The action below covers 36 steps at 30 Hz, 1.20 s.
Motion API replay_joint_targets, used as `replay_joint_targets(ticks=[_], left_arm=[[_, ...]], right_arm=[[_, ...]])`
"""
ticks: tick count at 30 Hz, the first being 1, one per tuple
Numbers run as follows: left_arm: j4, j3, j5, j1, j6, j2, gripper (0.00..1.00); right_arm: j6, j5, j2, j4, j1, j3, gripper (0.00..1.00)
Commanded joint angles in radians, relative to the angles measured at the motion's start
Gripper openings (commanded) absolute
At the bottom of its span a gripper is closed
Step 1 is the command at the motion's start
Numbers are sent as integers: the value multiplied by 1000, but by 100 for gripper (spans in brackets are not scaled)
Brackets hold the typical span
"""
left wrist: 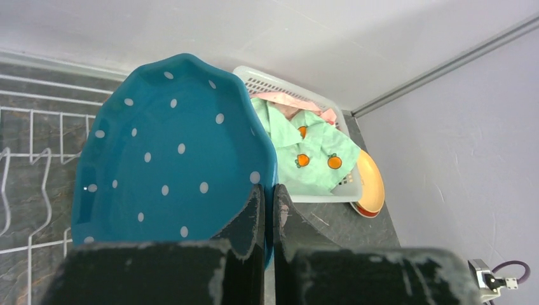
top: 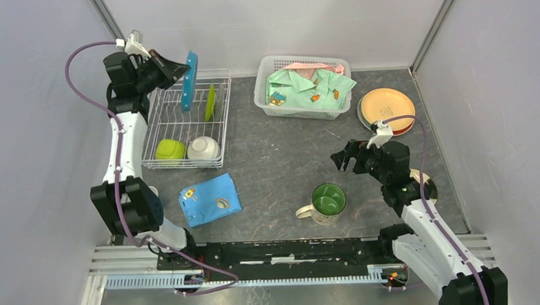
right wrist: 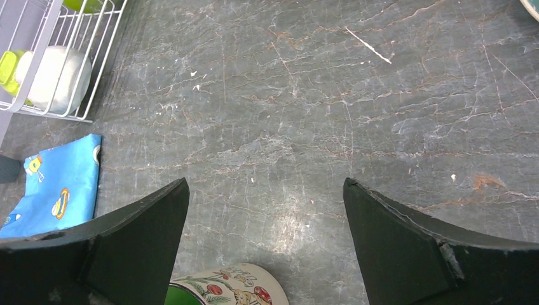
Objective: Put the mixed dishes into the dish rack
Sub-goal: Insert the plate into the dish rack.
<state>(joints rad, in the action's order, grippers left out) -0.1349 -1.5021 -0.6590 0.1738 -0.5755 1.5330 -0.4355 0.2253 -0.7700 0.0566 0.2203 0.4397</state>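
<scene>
Fingers of the left arm, the left fingers (left wrist: 251,219), are pressed together on the rim of the blue dotted scalloped plate (left wrist: 165,152). They hold it upright on its edge over the far part of the dish rack (top: 164,109). From the top view I cannot tell if the plate's lower edge already touches the wires. Just beside it, to the right, the lime-green plate (top: 210,102) stands upright between the tines. At the near end of the rack a lime-green cup (top: 169,150) and a white bowl (top: 203,149) sit side by side.

On the other side, the right fingers (right wrist: 136,238) are spread wide and hold nothing. They hang over the grey surface (top: 281,159), and the green-lined beige mug (top: 327,203) stands just below them, near the arm's base side. The orange plate (top: 387,108) lies on a red plate at the far right, well apart from the rack.

A white latticed basket (top: 305,60) with green clothing (top: 310,89) stands at the far edge. A folded blue cloth (top: 210,199) lies in front of the rack.
</scene>
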Motion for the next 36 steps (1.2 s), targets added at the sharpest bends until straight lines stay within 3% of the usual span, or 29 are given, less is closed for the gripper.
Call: replay_joint_targets(ticks=[1,11,23,36], left_arm=[[131,-83,-119,49,13,42,2],[242,-65,-150,62,-84,133,2],[396,4,-88,57,-240,137,2],[482,62,-81,38,-250,193,2]], right_arm=[[17,-5,-12,-13,0,59,98],[18,-20,-63,-2,1,86,98],[7,-37,-89,-3,16,101,98],[-6,-50,-85,-4,33,102,98]])
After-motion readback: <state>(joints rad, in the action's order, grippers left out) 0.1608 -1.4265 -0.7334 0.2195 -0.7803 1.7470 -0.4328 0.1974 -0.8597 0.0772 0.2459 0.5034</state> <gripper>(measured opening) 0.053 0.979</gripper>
